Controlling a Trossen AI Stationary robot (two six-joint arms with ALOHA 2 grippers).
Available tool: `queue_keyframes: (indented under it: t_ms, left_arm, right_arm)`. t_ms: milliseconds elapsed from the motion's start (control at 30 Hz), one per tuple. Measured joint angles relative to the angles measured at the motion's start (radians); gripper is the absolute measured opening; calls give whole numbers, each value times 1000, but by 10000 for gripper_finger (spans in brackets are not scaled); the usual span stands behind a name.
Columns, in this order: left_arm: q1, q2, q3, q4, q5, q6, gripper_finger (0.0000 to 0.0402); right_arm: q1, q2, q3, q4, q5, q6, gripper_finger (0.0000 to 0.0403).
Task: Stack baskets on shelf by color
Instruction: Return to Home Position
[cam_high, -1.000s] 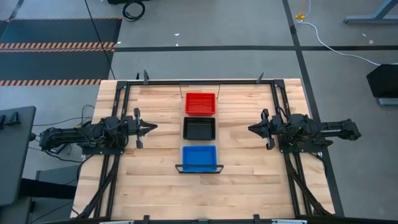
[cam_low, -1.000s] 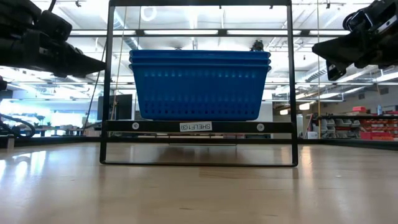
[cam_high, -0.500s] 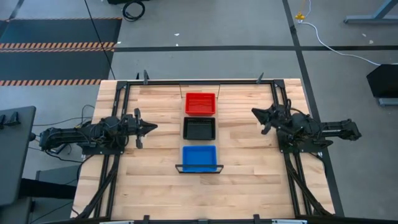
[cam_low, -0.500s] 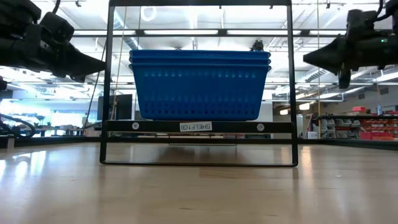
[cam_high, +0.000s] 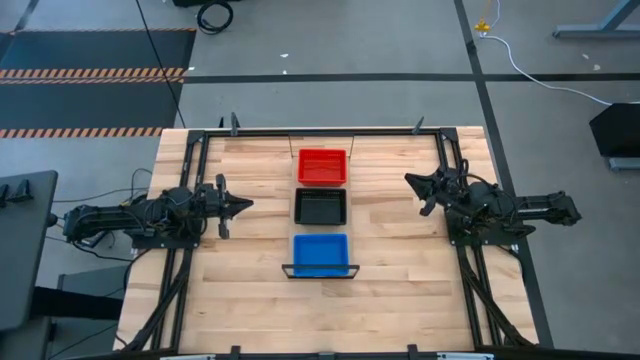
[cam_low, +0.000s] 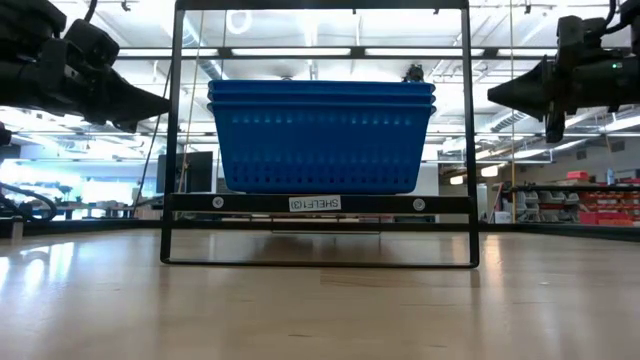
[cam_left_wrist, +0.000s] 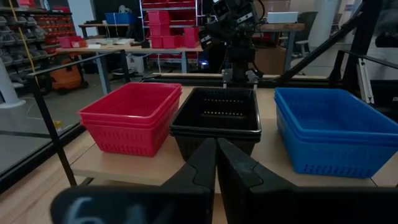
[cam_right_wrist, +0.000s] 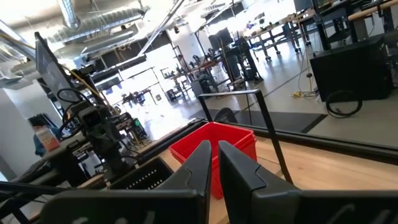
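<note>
Three stacks of baskets sit on the shelf (cam_high: 320, 270), a narrow wood board with a black frame at its near end. The red stack (cam_high: 322, 167) is farthest, the black stack (cam_high: 320, 206) is in the middle, and the blue stack (cam_high: 320, 252) is nearest. The left wrist view shows the red stack (cam_left_wrist: 130, 115), the black stack (cam_left_wrist: 217, 115) and the blue stack (cam_left_wrist: 329, 127) side by side. My left gripper (cam_high: 245, 205) hovers shut, left of the black stack. My right gripper (cam_high: 408, 180) hovers shut to the shelf's right, pointing at the red stack (cam_right_wrist: 239, 140).
A black metal frame (cam_high: 200, 150) runs around the table's edges. Bare wood lies on both sides of the shelf and near the front edge (cam_high: 320, 320). In the low view the shelf's frame (cam_low: 175, 130) stands in front of the blue stack (cam_low: 320, 135).
My right gripper has swung toward the table's far edge and turned from facing the black stack toward the red stack, then held still. Its fingers stayed shut. The baskets and the left arm have not moved.
</note>
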Motion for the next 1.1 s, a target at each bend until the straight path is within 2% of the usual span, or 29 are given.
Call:
queue_keyframes:
  t_ms: [233,1100]
  left_arm:
    - [0,0,0,0,0,0,29]
    - [0,0,0,0,0,0,21]
  right_arm:
    - [0,0,0,0,-2,0,34]
    - [0,0,0,0,-2,0,34]
